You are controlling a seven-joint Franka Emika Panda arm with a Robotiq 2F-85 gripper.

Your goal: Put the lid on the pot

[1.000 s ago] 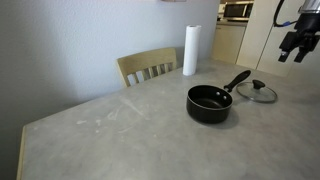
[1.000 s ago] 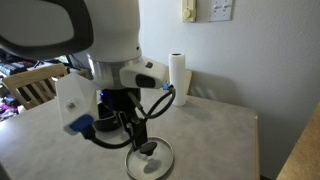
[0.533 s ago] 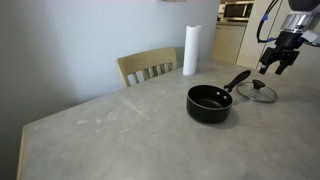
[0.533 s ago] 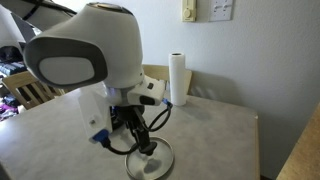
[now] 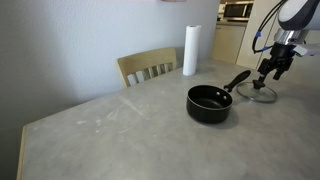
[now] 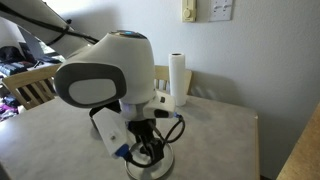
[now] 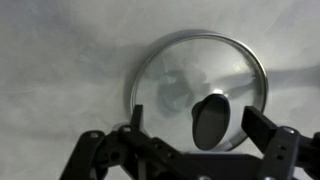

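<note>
1. Wrist view looks straight down on the lid [image 7: 185,80], lying flat on the bench [image 7: 60,60]. Its dark knob [image 7: 212,122] sits between the two fingers of the claw [image 7: 192,120], slightly toward the 3 o'clock finger.
2. The claw is spread wide and holds nothing. One finger stands at 9 o'clock of the knob and one at 3 o'clock, both apart from it.
3. Seen this way, most of the glass disc lies toward 12 o'clock from the claw.
4. In an exterior view the claw [image 5: 268,72] hangs just above the lid [image 5: 258,93]. Whether the fingertips touch the glass cannot be told.
5. The pot [image 5: 209,103] stands open on the bench at about 8 o'clock of the lid. Its long handle [image 5: 238,80] runs toward 2 o'clock and ends just beside the rim of the lid.
6. Judging by this, closing on the knob comes next, then a carry toward 8 o'clock over the handle.
</note>
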